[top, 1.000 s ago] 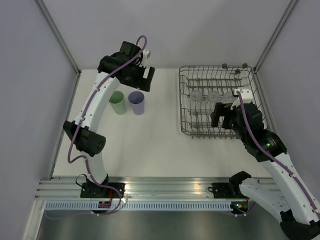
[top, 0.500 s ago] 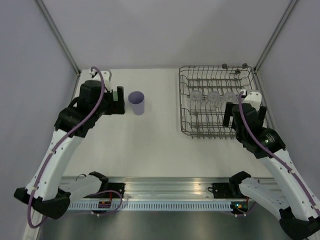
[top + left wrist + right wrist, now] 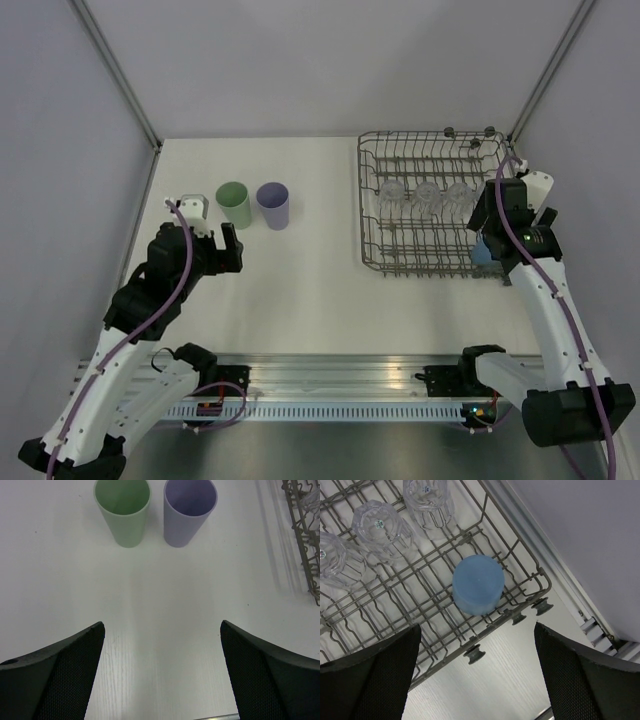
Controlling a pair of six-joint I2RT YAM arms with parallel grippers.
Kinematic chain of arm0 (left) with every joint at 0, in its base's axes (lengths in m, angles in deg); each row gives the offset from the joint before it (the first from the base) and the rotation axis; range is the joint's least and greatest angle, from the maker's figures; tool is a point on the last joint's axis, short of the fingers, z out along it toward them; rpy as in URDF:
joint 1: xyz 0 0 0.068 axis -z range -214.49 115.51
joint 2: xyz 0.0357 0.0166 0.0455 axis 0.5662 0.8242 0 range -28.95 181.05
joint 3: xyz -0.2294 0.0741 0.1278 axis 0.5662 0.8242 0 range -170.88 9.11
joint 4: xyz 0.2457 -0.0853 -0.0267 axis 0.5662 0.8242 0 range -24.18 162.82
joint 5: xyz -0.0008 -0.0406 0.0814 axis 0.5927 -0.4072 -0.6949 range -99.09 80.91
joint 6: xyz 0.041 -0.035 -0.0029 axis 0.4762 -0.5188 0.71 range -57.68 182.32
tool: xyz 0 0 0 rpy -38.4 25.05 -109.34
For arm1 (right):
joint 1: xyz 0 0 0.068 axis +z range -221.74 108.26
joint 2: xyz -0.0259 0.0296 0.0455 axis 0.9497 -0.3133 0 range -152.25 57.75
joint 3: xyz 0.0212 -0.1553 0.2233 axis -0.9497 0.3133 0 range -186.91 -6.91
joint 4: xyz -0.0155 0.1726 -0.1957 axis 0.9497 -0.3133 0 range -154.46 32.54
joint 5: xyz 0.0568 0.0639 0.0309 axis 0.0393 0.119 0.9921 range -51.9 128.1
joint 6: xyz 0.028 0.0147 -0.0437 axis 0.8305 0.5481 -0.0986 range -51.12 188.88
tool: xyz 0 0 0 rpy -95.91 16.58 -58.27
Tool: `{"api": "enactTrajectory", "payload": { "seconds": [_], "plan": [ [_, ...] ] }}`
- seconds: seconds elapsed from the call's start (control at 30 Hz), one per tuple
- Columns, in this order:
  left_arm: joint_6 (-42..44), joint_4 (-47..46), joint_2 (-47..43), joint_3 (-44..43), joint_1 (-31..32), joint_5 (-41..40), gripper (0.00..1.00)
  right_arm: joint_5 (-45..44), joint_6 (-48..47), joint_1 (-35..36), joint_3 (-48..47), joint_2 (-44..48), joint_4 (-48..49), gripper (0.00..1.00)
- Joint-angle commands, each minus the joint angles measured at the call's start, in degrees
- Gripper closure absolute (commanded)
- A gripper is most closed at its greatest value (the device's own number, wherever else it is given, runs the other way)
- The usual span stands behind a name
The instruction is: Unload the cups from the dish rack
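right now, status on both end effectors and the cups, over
Left end effector open, empty, short of green cup and purple cup. Right end effector open over inverted blue cup in dish rack. Three clear cups racked. Nothing blocking.

You have a white table (image 3: 300, 280) with three things standing directly on it. On the left half, toward the far side, the mint green cup (image 3: 234, 204) and the lavender cup (image 3: 273, 205) stand upright, mouths up, with a narrow gap between them, green on the left. On the right half the grey wire dish rack (image 3: 363, 200) rests on its small feet, well apart from both cups.
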Motion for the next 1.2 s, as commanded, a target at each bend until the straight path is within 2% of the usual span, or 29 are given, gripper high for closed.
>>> {"api": "enactTrajectory", "payload": {
  "seconds": [0.0, 0.17, 0.47, 0.67, 0.97, 1.0, 1.07, 1.17],
  "plan": [
    [-0.5, -4.0, -2.5, 2.8, 0.3, 0.7, 0.0, 3.3, 1.8, -1.6, 1.4, -2.2, 7.6, 0.02],
    [0.1, -6.0, -2.3, 4.9, 0.2, 6.7, 0.0, 0.6, 2.1, -3.6, 2.3, -5.4, 11.8, 0.02],
    [0.2, -6.7, -2.3, 5.3, 0.3, 9.5, 0.0, 9.3, -0.3, -11.1, 6.0, -12.3, 17.9, 0.04],
    [0.7, -7.0, -0.9, 5.5, 0.2, 12.7, 0.0, 11.2, -0.8, -13.5, 7.0, -16.4, 20.0, 0.08],
    [0.9, -7.2, -0.4, 5.7, 0.2, 13.8, 0.0, 10.9, -1.1, -14.0, 7.6, -18.1, 20.5, 0.31],
    [0.9, -7.2, -0.3, 5.7, 0.2, 13.6, 0.0, 10.8, -1.2, -14.0, 7.5, -17.7, 20.2, 0.38],
    [0.9, -7.1, -0.2, 5.7, 0.2, 13.7, 0.0, 10.1, -1.3, -14.0, 7.3, -16.8, 19.6, 0.45],
    [0.9, -7.1, 0.1, 5.7, 0.2, 13.6, 0.0, 9.6, -1.5, -14.1, 6.4, -14.6, 18.5, 0.47]
  ]
}}
